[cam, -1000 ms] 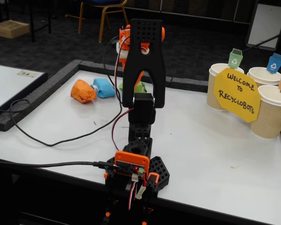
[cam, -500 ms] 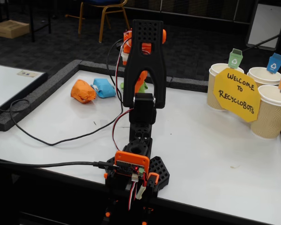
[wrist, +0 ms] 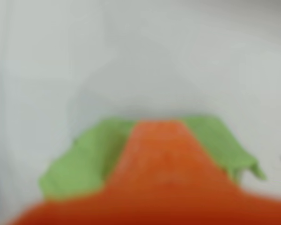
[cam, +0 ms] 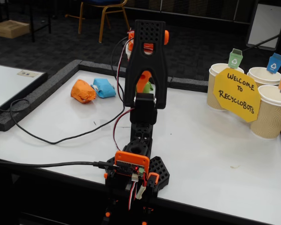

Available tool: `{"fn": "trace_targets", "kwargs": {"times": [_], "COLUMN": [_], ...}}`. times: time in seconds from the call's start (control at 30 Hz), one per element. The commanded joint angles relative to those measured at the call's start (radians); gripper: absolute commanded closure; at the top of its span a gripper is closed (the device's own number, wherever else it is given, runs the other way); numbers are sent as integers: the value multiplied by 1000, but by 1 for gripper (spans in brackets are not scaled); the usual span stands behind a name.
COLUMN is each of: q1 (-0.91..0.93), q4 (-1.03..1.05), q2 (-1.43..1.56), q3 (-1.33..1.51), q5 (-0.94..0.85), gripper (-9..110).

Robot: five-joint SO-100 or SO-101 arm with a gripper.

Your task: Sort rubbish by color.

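Tool clamped on green wad

Open white table lies between the wads at left and the paper cups at right.

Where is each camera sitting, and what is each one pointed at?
Wrist view: rides on the arm, facing the white table; the orange tool fills the foreground against the green wad.
Fixed view: stands behind the arm's base, facing across the table to the paper cups; the whole arm shows.
Shared: the green wad, mostly hidden behind the arm.
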Motion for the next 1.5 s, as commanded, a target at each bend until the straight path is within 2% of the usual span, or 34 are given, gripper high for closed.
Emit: {"fn": "trace_targets", "kwargs": {"times": [0.0, 0.33, 0.63, 0.93, 1.2, 1.47], "q1": [49, 101, 135, 178, 196, 305], "q4": [14, 46, 144, 284, 393, 460], "q2": [337, 919, 1385, 1634, 1733, 1770], "q3": [-2, 442, 695, 680, 574, 540], "q5": [5, 5, 5, 5, 5, 5], "gripper": [101, 101, 101, 101, 101, 101]}}
